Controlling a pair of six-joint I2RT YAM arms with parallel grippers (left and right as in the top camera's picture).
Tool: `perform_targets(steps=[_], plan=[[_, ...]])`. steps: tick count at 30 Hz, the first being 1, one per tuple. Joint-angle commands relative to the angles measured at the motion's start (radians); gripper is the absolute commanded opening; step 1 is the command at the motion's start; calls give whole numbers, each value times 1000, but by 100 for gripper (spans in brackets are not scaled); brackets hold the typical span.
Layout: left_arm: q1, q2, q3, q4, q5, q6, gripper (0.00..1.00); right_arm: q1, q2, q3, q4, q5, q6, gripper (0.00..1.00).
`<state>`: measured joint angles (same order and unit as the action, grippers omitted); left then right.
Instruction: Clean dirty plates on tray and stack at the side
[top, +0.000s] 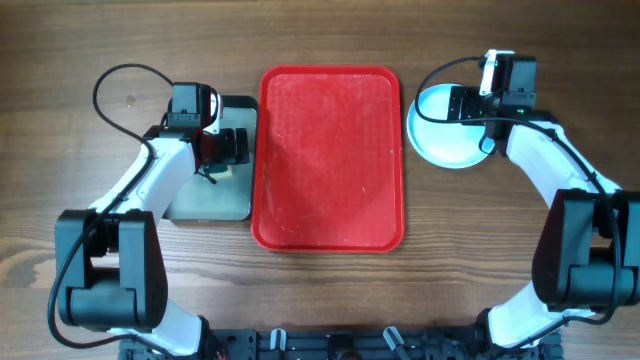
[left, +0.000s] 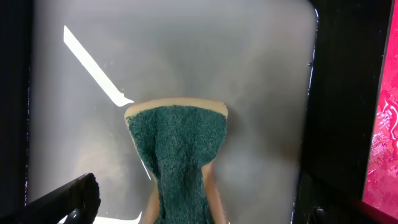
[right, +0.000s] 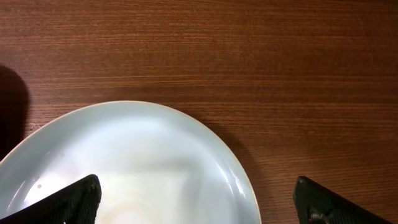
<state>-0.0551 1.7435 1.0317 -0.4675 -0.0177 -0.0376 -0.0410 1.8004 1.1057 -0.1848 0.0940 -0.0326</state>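
The red tray lies in the middle of the table with no plate on it. A light blue plate rests on the wood just right of the tray; I cannot tell whether others lie under it. My right gripper hovers open over the plate's far edge, one finger above the plate and one above the wood. My left gripper is open over the grey tray, its fingers apart on either side of a green-topped sponge without touching it.
A grey tray lies directly left of the red tray, rim against rim, and holds the sponge. Black cables loop behind both arms. Bare wooden table surrounds the plate.
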Motion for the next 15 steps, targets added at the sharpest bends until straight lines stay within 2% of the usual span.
perform_targets(steps=[1, 9, 15], plan=[[1, 7, 0, 3, -6, 4, 100, -2, -26, 0, 5, 2, -20, 100], [1, 7, 0, 3, -6, 4, 100, -2, -29, 0, 5, 2, -20, 100], [1, 7, 0, 3, -6, 4, 100, -2, -143, -2, 5, 2, -19, 100]])
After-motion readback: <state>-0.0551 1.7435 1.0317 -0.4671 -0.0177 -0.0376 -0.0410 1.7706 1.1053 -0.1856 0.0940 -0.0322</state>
